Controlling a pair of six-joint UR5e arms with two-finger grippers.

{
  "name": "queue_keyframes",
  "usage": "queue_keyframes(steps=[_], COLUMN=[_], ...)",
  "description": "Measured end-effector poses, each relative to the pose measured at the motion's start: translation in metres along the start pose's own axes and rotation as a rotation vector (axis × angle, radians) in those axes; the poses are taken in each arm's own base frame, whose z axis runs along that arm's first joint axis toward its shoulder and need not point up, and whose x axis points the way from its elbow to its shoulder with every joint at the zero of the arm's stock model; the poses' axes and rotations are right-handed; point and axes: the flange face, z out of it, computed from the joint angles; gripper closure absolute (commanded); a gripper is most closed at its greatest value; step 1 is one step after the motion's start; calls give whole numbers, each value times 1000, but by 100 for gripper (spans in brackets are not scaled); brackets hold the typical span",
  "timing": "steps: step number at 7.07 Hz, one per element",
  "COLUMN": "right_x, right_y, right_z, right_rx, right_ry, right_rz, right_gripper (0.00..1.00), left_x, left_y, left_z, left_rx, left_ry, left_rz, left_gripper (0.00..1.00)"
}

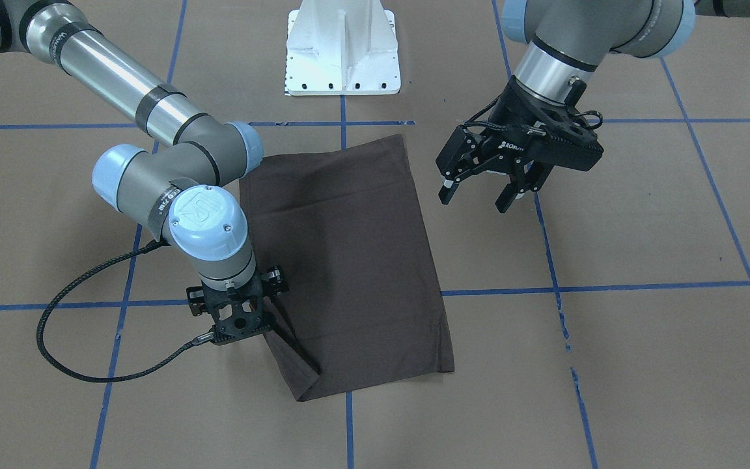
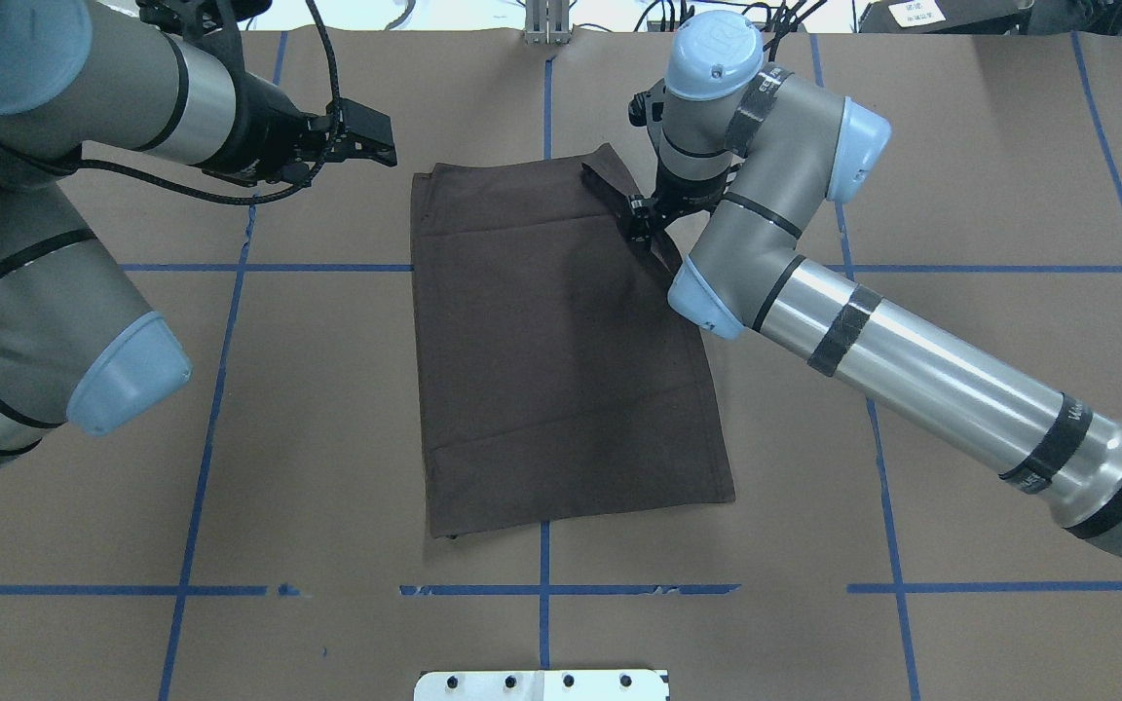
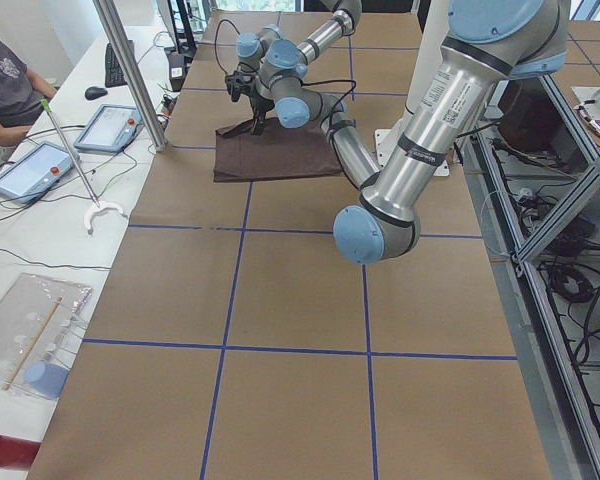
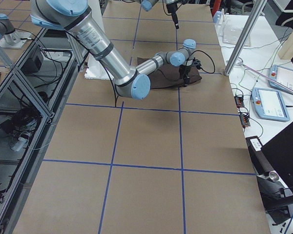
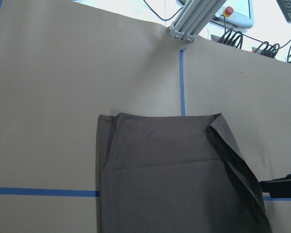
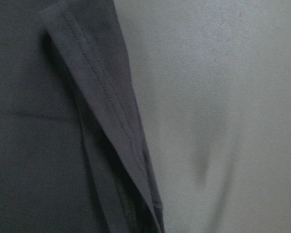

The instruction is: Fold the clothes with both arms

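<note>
The dark brown T-shirt [image 1: 349, 260] lies folded into a rectangle on the brown table; its collar, logo and tags are hidden. It also shows in the overhead view [image 2: 561, 360] and the left wrist view [image 5: 169, 179]. My right gripper [image 1: 251, 331] points straight down at the shirt's edge near a far corner [image 2: 637, 229]. It is open at the hem, which rises off the table in a ridge [image 6: 111, 131]. My left gripper [image 1: 476, 197] is open and empty, above bare table beside the shirt's opposite side [image 2: 381, 136].
The white pedestal base [image 1: 342, 49] stands at the robot's edge of the table. Blue tape lines [image 2: 542, 589] cross the brown table cover. A seated operator [image 3: 5, 85], tablets [image 3: 115, 125] and an aluminium post [image 3: 130, 75] are beyond the far edge.
</note>
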Motion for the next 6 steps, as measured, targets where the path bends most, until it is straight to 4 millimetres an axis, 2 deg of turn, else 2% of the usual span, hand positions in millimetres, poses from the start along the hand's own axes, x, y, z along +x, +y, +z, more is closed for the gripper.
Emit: queue_keyframes(steps=[2, 4, 6], right_x=[-21, -18, -12], right_y=[-12, -18, -18], right_z=[5, 23, 33], right_rx=[-13, -16, -23], right_ry=[-5, -4, 1], right_rz=[-4, -5, -3], right_gripper=[0, 0, 0], left_x=[-2, -5, -7], left_y=[-4, -10, -15], left_z=[-3, -7, -10], left_rx=[8, 18, 25], left_ry=[-2, -4, -5], left_rz=[-2, 1, 9], left_gripper=[0, 0, 0])
